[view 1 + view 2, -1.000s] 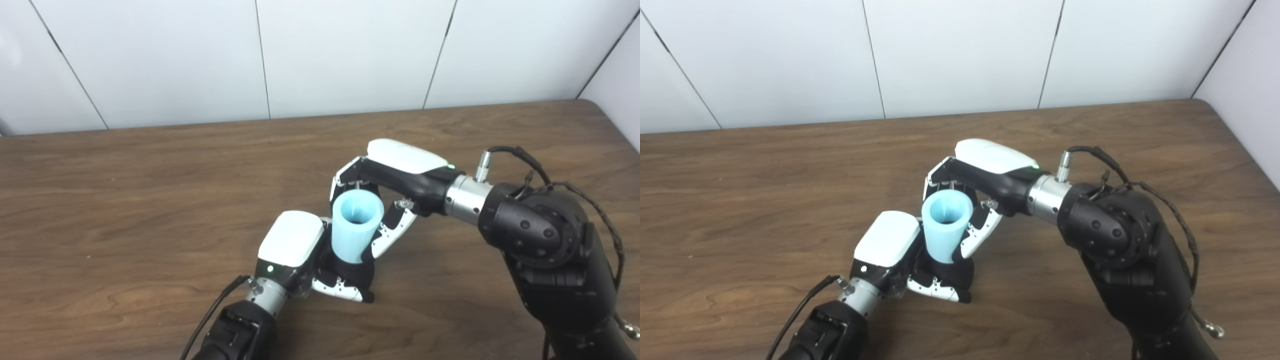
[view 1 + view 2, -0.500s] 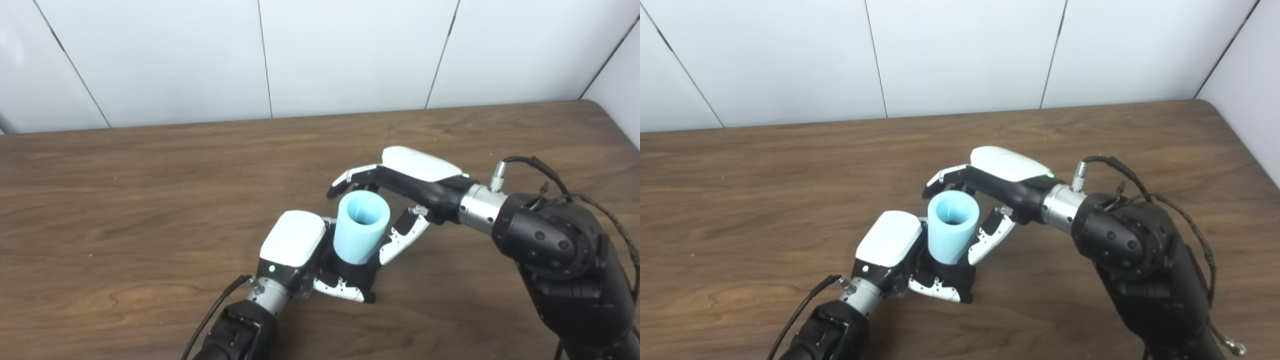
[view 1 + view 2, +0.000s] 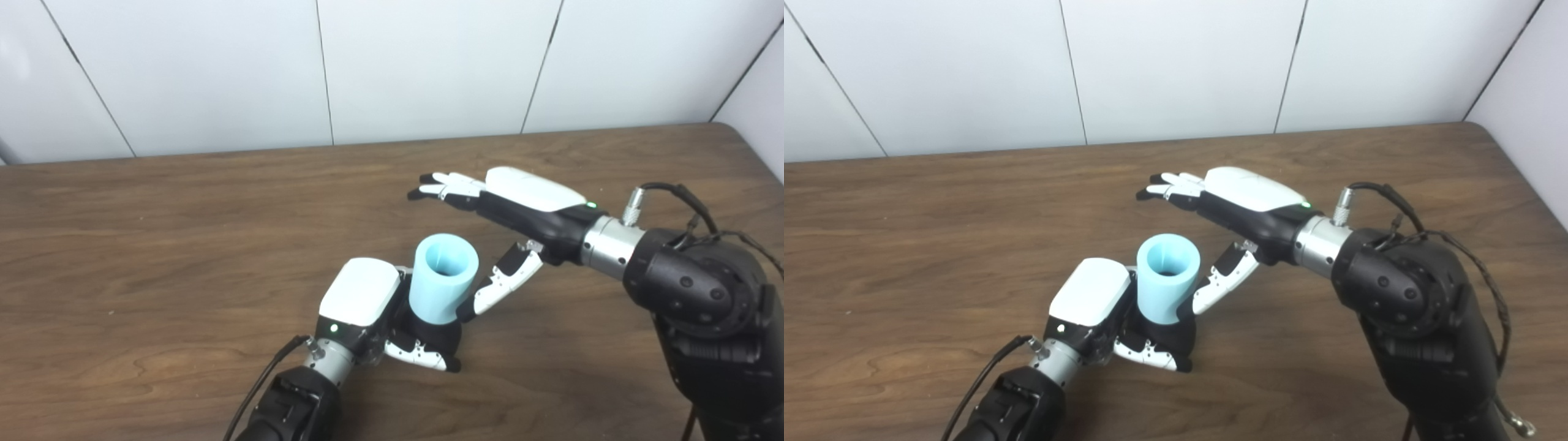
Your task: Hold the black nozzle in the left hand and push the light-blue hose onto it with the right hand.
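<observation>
Left hand (image 3: 367, 306) grips nozzle; right hand (image 3: 520, 202) released.
Hose (image 3: 442, 278) stands upright, seated on black nozzle (image 3: 432, 334) in left hand above table (image 3: 153, 245); right fingers (image 3: 444, 184) spread flat, clear of hose; thumb tip just beside it.

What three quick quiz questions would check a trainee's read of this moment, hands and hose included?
1. True or false: the right hand is open, its fingers off the light-blue hose.
2. What does the left hand hold? A) black nozzle B) cable C) nothing
3. Fill in: the hose's open end faces ____.

Key: 1 true; 2 A; 3 up, with the hose standing on the nozzle above the table.
</observation>
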{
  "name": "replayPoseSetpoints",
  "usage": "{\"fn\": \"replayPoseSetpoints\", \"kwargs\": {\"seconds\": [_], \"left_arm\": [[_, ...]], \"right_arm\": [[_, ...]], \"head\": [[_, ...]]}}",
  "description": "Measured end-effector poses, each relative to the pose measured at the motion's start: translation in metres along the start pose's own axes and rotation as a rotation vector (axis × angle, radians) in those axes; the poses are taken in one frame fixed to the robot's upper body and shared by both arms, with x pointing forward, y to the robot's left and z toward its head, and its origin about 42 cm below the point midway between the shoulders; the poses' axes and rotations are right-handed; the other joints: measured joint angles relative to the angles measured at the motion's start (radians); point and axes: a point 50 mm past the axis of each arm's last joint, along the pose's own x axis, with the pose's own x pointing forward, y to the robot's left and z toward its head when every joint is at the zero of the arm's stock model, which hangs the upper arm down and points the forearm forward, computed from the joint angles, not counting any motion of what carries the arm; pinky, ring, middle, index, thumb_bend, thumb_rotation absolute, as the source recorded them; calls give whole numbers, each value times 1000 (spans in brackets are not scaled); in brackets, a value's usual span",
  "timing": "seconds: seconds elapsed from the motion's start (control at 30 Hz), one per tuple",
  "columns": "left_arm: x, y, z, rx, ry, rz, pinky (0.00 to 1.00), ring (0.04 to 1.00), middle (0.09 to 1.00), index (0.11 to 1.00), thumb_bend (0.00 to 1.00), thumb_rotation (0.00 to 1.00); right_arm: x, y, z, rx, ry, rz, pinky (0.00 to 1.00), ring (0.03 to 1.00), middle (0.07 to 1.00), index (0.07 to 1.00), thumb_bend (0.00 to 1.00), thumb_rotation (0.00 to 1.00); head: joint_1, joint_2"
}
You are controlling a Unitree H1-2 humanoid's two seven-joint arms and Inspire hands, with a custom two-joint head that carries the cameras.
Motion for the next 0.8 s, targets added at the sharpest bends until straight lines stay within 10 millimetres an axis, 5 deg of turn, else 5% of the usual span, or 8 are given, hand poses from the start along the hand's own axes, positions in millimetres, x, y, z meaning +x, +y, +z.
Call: {"fn": "replayPoseSetpoints", "kwargs": {"seconds": [0.03,0.1,0.2,0.53,0.8], "left_arm": [[0,0,0,1,0,0,365,484,538,447,475,0],[0,0,0,1,1,-1,365,485,535,439,474,0],[0,0,0,2,2,-1,367,489,533,437,475,0],[0,0,0,0,3,0,355,473,533,459,476,0],[0,0,-1,1,5,-1,370,489,530,448,476,0]], "right_arm": [[-3,0,1,-2,-6,-10,950,1000,1000,963,1000,525],[-10,-1,3,-9,-17,-26,990,1000,1000,976,929,782],[-22,-3,4,-29,-28,-46,999,1000,1000,986,868,913],[-45,-1,15,-82,-171,-165,968,1000,973,944,721,1000],[-55,19,17,-173,-231,-163,996,1000,998,941,724,1000]], "head": [[0,0],[0,2],[0,0],[6,3],[0,5]]}}
